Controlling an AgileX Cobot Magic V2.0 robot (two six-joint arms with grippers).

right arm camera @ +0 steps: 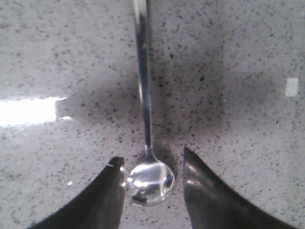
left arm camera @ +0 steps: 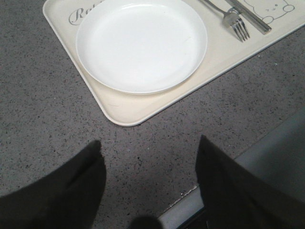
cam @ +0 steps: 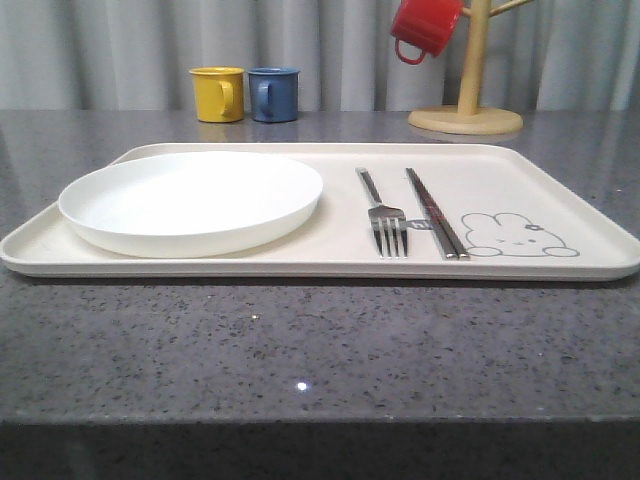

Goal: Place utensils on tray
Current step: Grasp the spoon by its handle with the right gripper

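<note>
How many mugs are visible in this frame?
3: a yellow mug and a blue mug side by side behind the tray, and a red mug hanging on the wooden stand.

Left gripper (left arm camera: pixel 148 155) fingers spread wide and empty, right gripper (right arm camera: pixel 153 164) fingers parted, pointing downward

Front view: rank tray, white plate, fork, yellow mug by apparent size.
1. tray: spans nearly the whole frame width.
2. white plate: covers the tray's left part.
3-4. fork and yellow mug: too close to rank; the fork is long and thin and nearer the camera, the mug is bulkier but farther back.
</note>
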